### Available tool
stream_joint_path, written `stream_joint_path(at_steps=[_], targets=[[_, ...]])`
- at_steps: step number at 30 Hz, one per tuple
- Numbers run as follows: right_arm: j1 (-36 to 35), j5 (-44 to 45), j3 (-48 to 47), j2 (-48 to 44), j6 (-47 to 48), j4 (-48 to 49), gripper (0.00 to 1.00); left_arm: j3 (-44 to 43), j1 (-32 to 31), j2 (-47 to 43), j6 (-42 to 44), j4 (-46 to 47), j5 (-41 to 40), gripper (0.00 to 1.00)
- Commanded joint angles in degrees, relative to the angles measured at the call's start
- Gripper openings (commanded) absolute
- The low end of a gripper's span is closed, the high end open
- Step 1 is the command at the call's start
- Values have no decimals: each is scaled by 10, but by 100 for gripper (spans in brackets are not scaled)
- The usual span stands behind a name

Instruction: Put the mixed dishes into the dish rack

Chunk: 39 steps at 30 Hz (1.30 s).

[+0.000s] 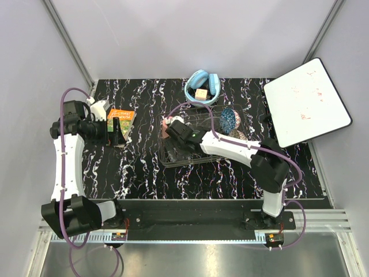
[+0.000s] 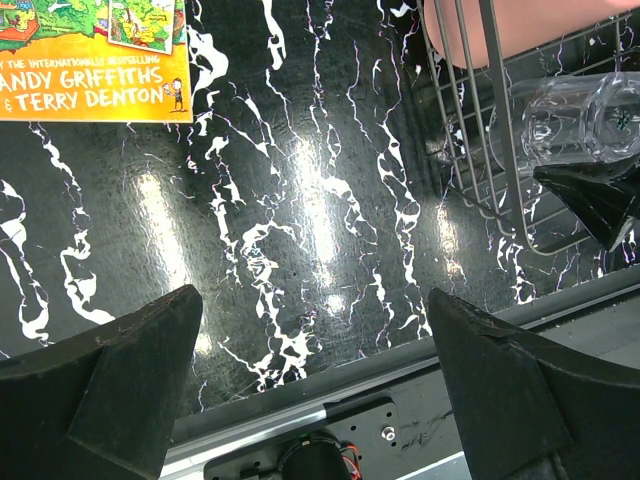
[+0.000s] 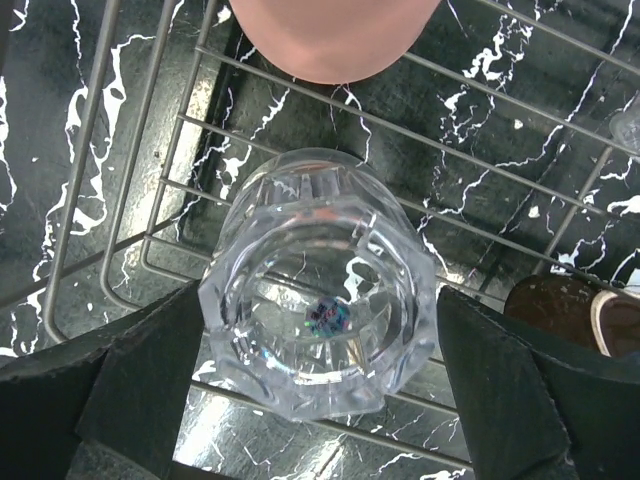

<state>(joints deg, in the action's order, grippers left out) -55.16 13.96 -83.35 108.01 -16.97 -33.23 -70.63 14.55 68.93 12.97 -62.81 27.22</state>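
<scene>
Now my right gripper (image 3: 315, 310) straddles the clear glass tumbler (image 3: 318, 340) in the dish rack (image 1: 187, 160), jaws spread wide; left gripper (image 2: 312, 300) gapes too.

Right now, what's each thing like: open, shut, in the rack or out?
left gripper, open, empty.
right gripper, open around the clear glass tumbler.
clear glass tumbler, in the dish rack.
pink cup, in the rack.
blue patterned bowl, in the rack.
booklet, shut, outside the rack.
light blue headphones, outside the rack.
</scene>
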Motion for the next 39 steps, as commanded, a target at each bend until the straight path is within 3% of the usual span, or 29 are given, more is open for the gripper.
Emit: stream_joint_path(at_steps=[1, 8, 17, 19, 26, 32, 39], targets=[[-13, 3, 8, -40, -11, -3, 100, -3, 1, -16, -8, 23, 24, 99], [-21, 25, -7, -52, -3, -4, 100, -3, 1, -23, -5, 24, 23, 99], [-21, 84, -81, -132, 18, -129, 100, -8, -4, -27, -14, 32, 23, 99], [-20, 99, -81, -154, 11, -154, 100, 8, -35, -45, -19, 43, 16, 99], [3, 101, -12, -276, -60, -198, 100, 66, -234, -63, -72, 101, -102, 99], [22, 80, 80, -358, -127, -217, 100, 85, -276, -90, -66, 117, -138, 99], [22, 87, 89, -401, -136, -216, 100, 81, -276, -136, -67, 128, -140, 99]])
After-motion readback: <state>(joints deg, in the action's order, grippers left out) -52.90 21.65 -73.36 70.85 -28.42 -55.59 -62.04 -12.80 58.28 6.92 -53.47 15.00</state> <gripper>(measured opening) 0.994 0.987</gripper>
